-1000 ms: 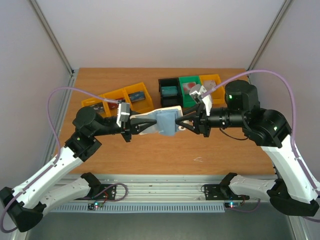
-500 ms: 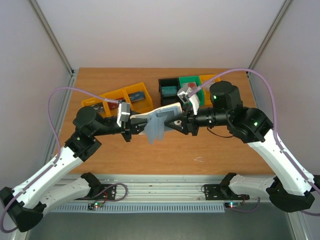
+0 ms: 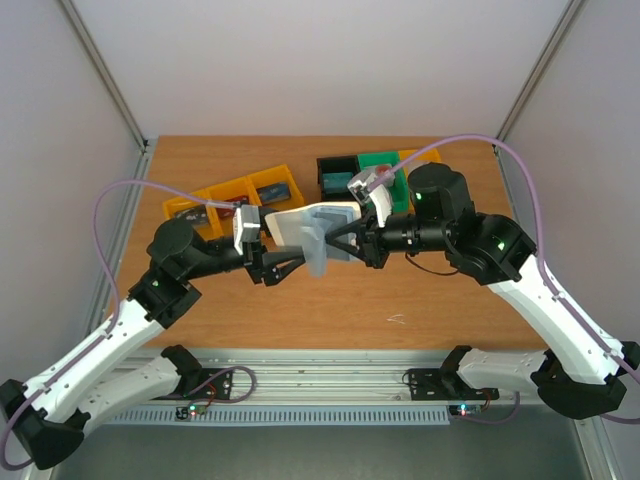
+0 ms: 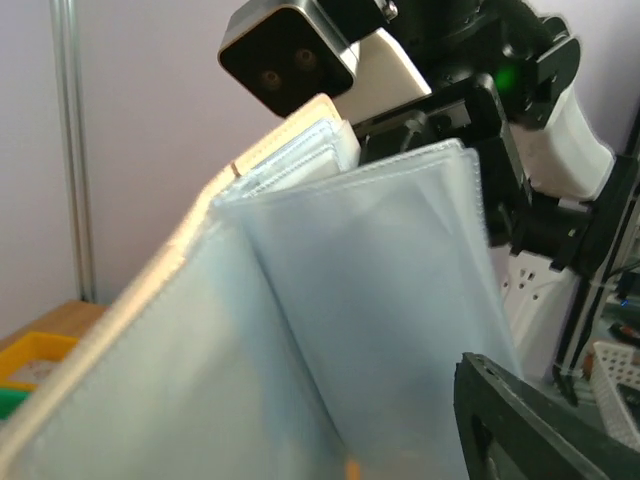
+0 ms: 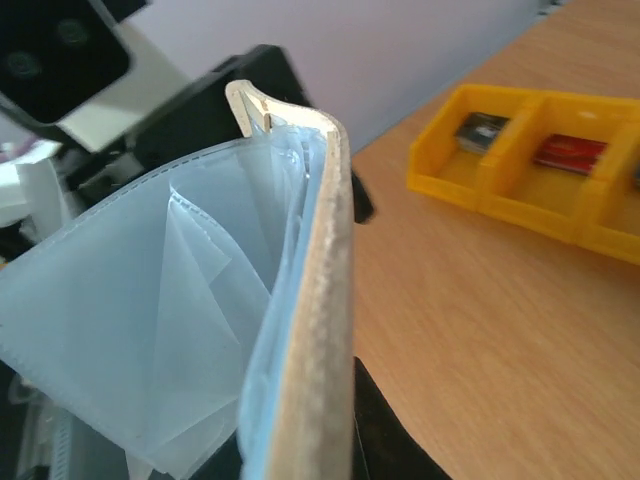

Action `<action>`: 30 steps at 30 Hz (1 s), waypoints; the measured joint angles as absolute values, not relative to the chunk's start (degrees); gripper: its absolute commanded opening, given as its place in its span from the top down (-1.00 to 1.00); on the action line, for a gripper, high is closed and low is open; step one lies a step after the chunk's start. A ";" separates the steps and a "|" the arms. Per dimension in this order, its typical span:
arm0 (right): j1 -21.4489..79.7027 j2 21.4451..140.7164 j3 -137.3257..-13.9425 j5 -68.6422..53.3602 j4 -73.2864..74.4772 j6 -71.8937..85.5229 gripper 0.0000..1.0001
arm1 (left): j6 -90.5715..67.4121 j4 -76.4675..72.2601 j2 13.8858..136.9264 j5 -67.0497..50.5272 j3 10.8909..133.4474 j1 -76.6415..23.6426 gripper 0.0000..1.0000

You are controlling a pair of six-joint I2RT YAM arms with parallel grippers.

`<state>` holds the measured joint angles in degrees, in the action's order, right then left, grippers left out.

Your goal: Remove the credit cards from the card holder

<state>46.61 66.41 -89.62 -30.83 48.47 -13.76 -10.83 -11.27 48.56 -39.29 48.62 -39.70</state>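
Observation:
The card holder [image 3: 318,232] hangs above the middle of the table, its whitish-beige cover up and its pale blue sleeves fanned out below. My right gripper [image 3: 342,243] is shut on its right edge. In the right wrist view the beige cover [image 5: 310,330] stands edge-on against a black finger [image 5: 385,440]. My left gripper [image 3: 297,261] is open just left of the sleeves. The left wrist view is filled by the sleeves [image 4: 380,300], with one finger [image 4: 530,420] beside them. No credit cards show in the sleeves.
A row of yellow bins [image 3: 228,188] sits at the back left, and in the right wrist view the yellow bins [image 5: 520,205] hold small dark and red items. A black bin [image 3: 335,163], a green bin [image 3: 378,160] and another yellow bin [image 3: 425,157] stand at the back centre.
My left gripper has opened and let go of the holder. My right gripper has moved left and closed on the holder.

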 measured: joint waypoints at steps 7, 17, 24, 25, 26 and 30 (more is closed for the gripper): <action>48.53 69.49 -96.05 -18.46 56.27 -12.88 0.98 | -7.27 -7.07 47.64 -41.98 47.79 -38.33 -0.99; 57.41 75.66 -102.78 -9.32 59.64 -16.05 0.98 | -14.90 -4.86 51.24 -36.69 47.59 -36.25 0.09; 57.34 72.84 -101.71 -10.55 59.90 -18.39 0.57 | -16.40 -6.66 49.06 -44.66 46.85 -34.96 1.00; 57.34 72.71 -101.73 -10.85 59.90 -18.74 0.41 | -16.58 -7.03 48.97 -45.25 46.83 -34.94 0.99; 57.49 72.55 -101.78 -11.18 59.96 -19.29 0.25 | -16.95 -7.29 48.95 -45.69 46.83 -34.81 0.99; 57.39 71.35 -101.36 -11.09 60.05 -20.71 0.03 | -19.86 -7.53 48.99 -44.69 46.39 -33.71 0.99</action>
<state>57.39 71.35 -101.36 -11.09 60.05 -20.71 -19.86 -7.53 48.99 -44.69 46.39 -33.71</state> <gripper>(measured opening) 0.443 0.039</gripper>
